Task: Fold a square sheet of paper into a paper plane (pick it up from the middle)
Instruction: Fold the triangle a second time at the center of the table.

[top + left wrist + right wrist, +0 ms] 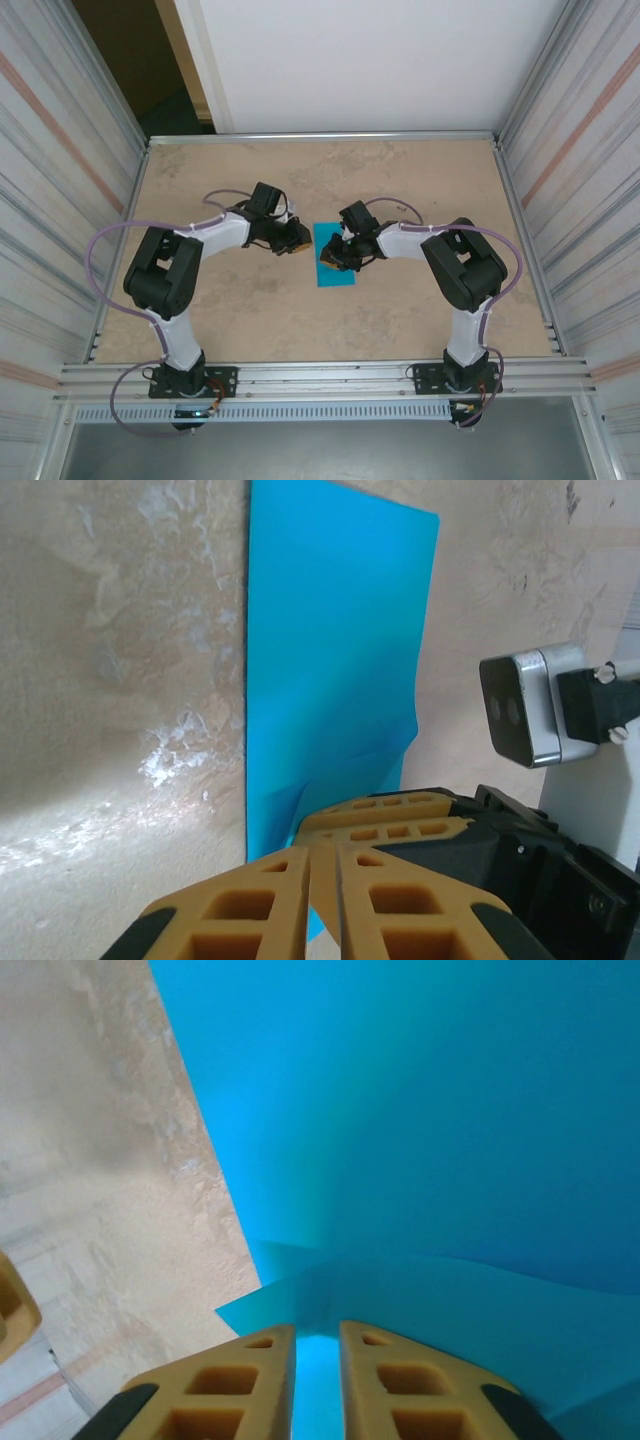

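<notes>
Your right gripper has its yellow, pocket-moulded fingers closed to a thin slit. Blue paper fills the slit, and the grip looks to be on a raised flap at the tips. Your left gripper has the same yellow fingers, nearly closed, with a narrow gap between them. It sits low, just beside the sheet's left edge.

Table: flat, matte board, mottled beige with pale scuffs.

Square sheet of paper: thin, matte, turquoise-blue. It sits mid-table between your two arms, partly under the right gripper. From above you see it as a rectangle, longer than wide, with straight edges and sharp corners. Most of it lies flat on the board.

Flap: it lifts off the flat layer in a soft curve. A shallow wrinkle runs across the sheet beside it.
</notes>
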`<state>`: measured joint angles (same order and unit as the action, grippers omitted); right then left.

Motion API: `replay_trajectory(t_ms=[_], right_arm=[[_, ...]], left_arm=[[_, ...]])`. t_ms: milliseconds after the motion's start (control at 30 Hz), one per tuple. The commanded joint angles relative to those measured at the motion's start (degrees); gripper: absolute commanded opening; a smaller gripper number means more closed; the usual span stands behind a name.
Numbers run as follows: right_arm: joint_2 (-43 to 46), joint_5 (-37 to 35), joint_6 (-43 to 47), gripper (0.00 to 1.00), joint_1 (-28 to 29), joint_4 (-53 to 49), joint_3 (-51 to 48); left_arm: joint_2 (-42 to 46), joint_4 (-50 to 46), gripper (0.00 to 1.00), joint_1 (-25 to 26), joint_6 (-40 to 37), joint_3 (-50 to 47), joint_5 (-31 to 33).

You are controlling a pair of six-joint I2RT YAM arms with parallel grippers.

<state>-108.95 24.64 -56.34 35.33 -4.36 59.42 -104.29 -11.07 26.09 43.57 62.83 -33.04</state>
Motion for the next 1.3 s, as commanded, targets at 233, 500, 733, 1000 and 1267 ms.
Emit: replay_trajectory(t_ms=[233, 500, 733, 1000, 1267], right_arm=[[-2.84, -2.36, 0.55, 0.06, 0.13, -5.36, -0.30], [-3.29, -2.80, 0.53, 0.01, 0.00, -7.06, -0.11], [-3.17, -2.62, 0.53, 0.01, -0.05, -7.07, -0.08], [-1.87, -1.29, 0.69, 0.01, -0.13, -5.54, -0.18], [4.08, 0.59, 4.33, 0.02, -2.31, -4.33, 1.38]], left_arm=[[-1.69, 0.65, 0.09, 3.62, -0.39, 0.60, -0.56], [-5.52, -5.31, 0.01, 5.28, -3.23, 4.36, 4.10], [-7.71, -7.10, 0.00, 5.33, -4.01, 5.61, 6.11], [-9.44, -9.65, 0.00, 5.33, -4.71, 6.52, 8.68], [-11.05, -11.69, 0.00, 5.37, -5.43, 6.46, 9.39]])
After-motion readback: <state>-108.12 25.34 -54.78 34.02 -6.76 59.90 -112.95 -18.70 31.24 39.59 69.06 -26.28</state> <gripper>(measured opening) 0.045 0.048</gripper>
